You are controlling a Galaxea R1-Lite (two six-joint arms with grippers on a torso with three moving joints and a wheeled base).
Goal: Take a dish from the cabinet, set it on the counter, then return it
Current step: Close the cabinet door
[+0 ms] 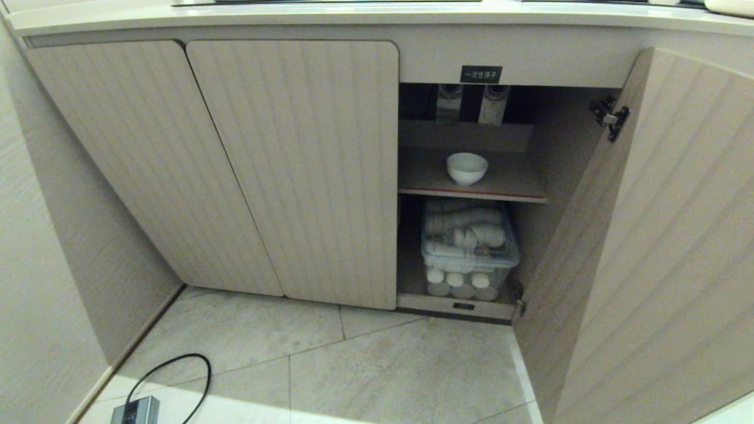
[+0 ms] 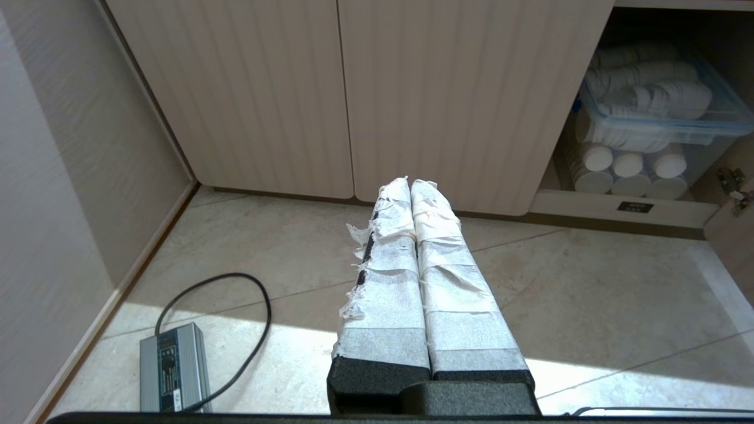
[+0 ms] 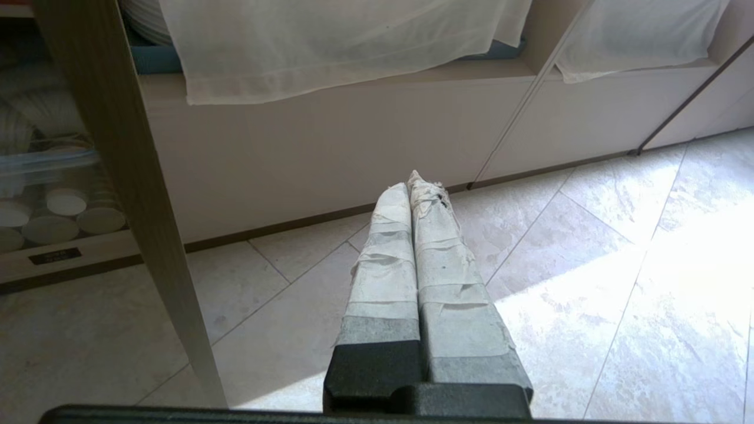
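The dish, a small white bowl, stands upright and alone on the upper shelf of the cabinet, toward the middle of the red-edged board, with bare shelf all round it. Nothing lies in it as far as the head view shows.

By its look it is glazed ceramic: stiff, fairly light, smooth enough to slip, and likely to chip or break if knocked against the shelf edge or dropped on the tiled floor. Its rim is the natural place to take hold, one finger inside the wall and one outside, pinching the side nearest the opening; the rounded outer wall alone would probably slide out of a squeeze.

Below the shelf, a clear plastic bin fills the lower compartment. It is packed with stacked white paper cups, some lying in rows under the lid, others showing round ends through the front wall. The right-hand cabinet door stands swung open; the two doors to the left are shut. A small black label sits above the opening, and the worktop runs along the top.

Neither arm shows in the head view. The left tool has its taped fingers pressed together, holding nothing, pointing over the floor toward the closed doors. The right tool is likewise closed and empty, low over the tiles beside the open door's edge, well apart from the dish.
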